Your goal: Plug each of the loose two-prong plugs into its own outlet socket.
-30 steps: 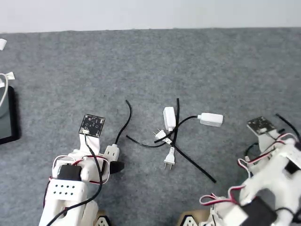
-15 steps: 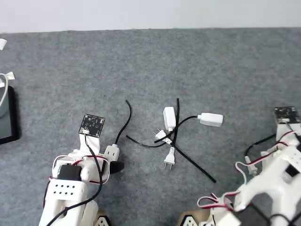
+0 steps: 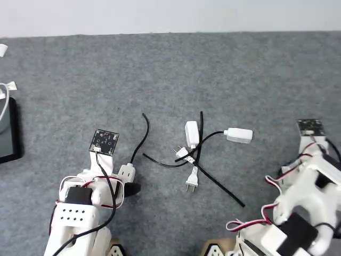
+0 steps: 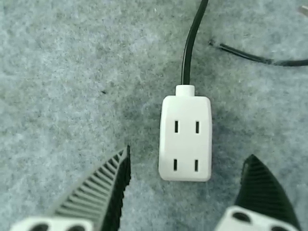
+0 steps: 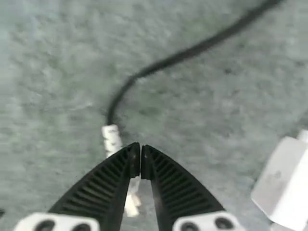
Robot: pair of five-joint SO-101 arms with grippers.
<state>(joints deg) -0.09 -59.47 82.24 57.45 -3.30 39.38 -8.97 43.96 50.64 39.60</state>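
I found no white two-prong plug (image 3: 192,180) seated: left gripper (image 4: 188,155) spread astride the white outlet block (image 4: 185,120), right gripper (image 5: 140,148) pressed together.

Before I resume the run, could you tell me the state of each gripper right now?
Left gripper: open, empty, hanging over the white outlet socket.
Right gripper: shut, holding nothing.
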